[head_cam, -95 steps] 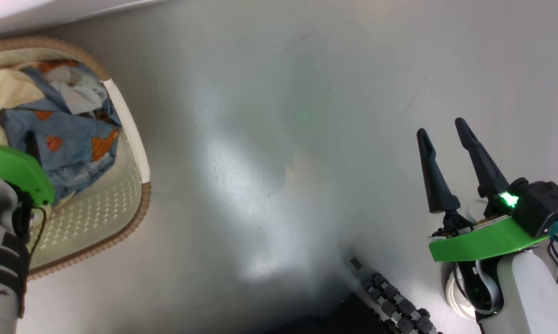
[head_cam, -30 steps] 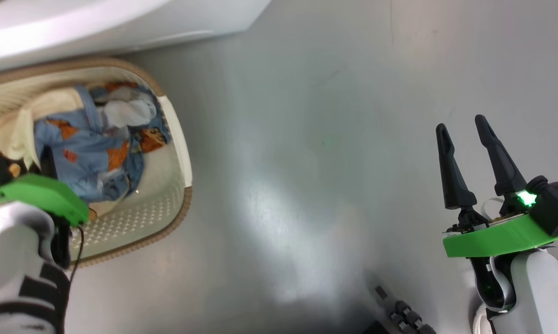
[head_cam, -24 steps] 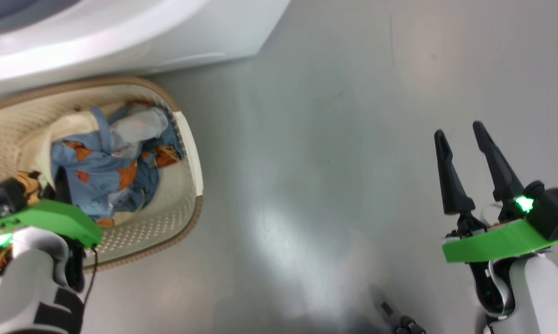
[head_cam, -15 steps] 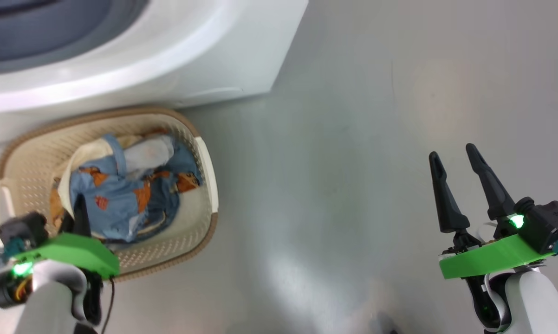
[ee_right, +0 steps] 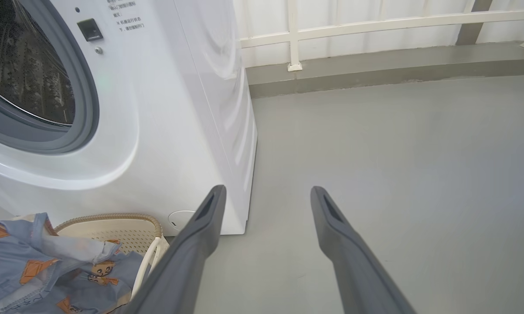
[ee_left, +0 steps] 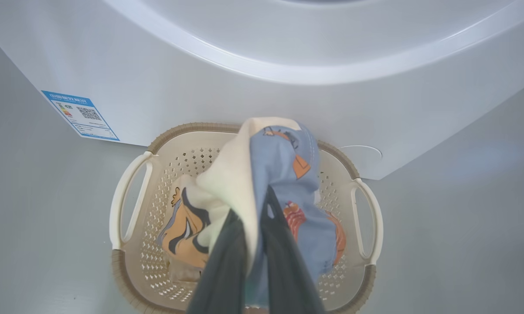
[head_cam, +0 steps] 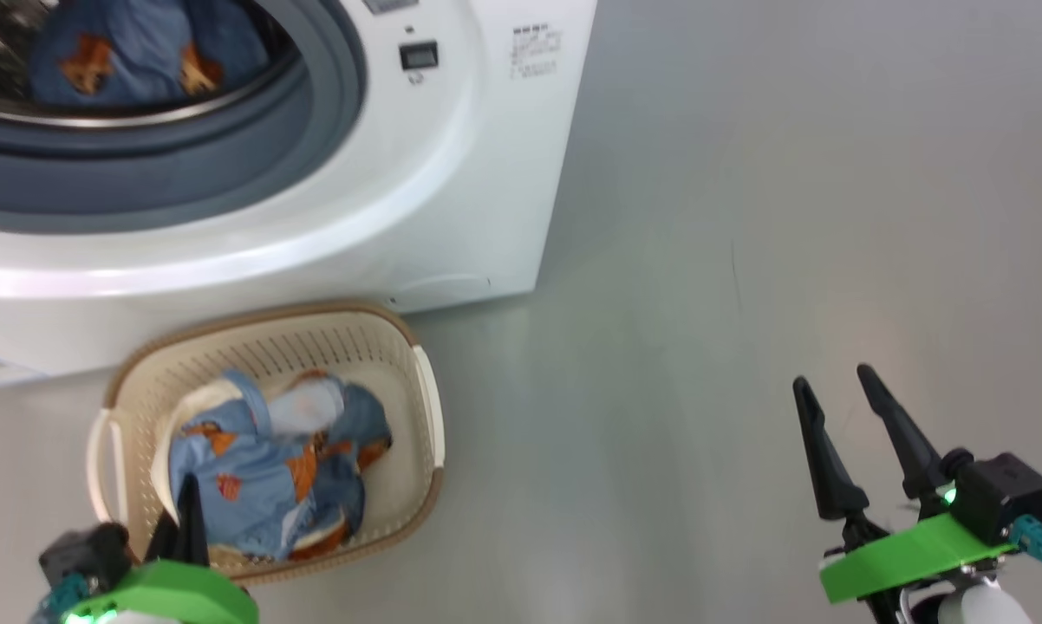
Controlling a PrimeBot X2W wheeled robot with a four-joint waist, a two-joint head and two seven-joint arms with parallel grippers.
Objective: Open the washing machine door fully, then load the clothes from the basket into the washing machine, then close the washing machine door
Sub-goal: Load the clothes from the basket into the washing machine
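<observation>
My left fingers (ee_left: 271, 209) are clamped on the clothes (ee_left: 284, 165), a cream and blue bundle held up above the basket (ee_left: 188, 127), with more blue pieces lying inside it. The basket stands on the floor (head_cam: 746, 217) just in front of the washing machine (head_cam: 452, 173), and one blue garment (head_cam: 113, 52) lies in the drum. My right fingers (head_cam: 814, 446) are spread apart over the floor, gripping nothing.
</observation>
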